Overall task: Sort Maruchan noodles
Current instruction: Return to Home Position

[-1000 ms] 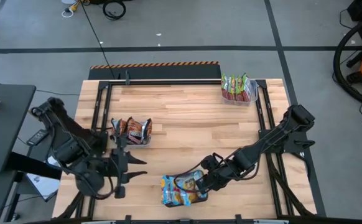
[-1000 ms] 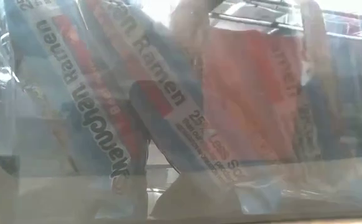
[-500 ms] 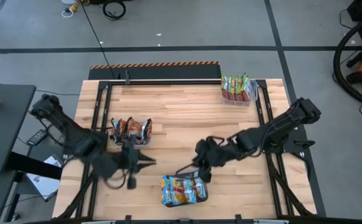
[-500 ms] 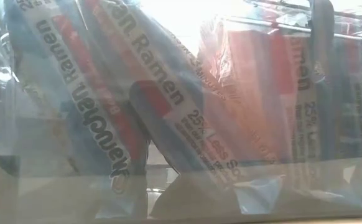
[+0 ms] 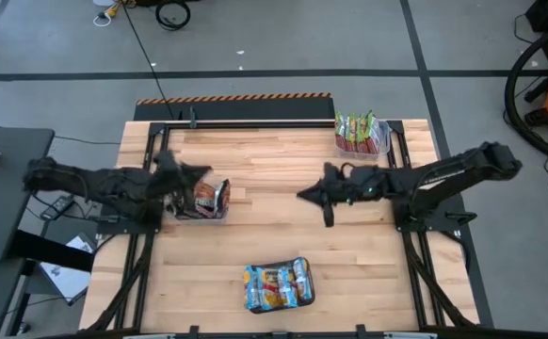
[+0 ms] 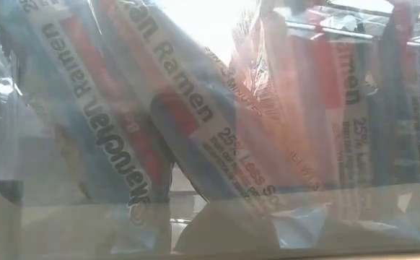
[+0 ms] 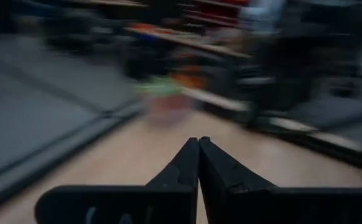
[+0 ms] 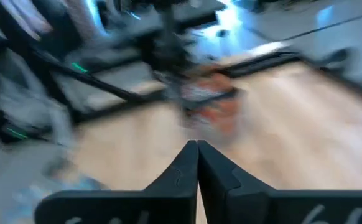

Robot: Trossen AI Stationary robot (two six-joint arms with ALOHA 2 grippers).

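Maruchan packets stand sorted in three clear tubs. Blue-white and yellow ones fill the tub (image 5: 277, 286) by the near edge, which also fills the low view (image 6: 195, 123). Dark red-brown ones (image 5: 203, 198) are at mid-left, green and red ones (image 5: 361, 132) at the far right. My left gripper (image 5: 201, 173) hovers shut just beyond the red-brown tub, its fingertips together in the left wrist view (image 7: 198, 142). My right gripper (image 5: 304, 195) is over mid-table, pointing left, also shut (image 8: 197, 144). Neither holds a packet.
Dark rails run along the table's left (image 5: 152, 188), right (image 5: 398, 179) and far (image 5: 255, 121) sides. Bare wood lies between the three tubs. The near tub blocks nearly all of the low view.
My right gripper has drawn back from the near tub of blue and yellow packets, moving toward the far edge to mid-table. My left gripper has swung from the near-left part of the table toward the far edge, to just past the red-brown tub. The tubs have stayed put.
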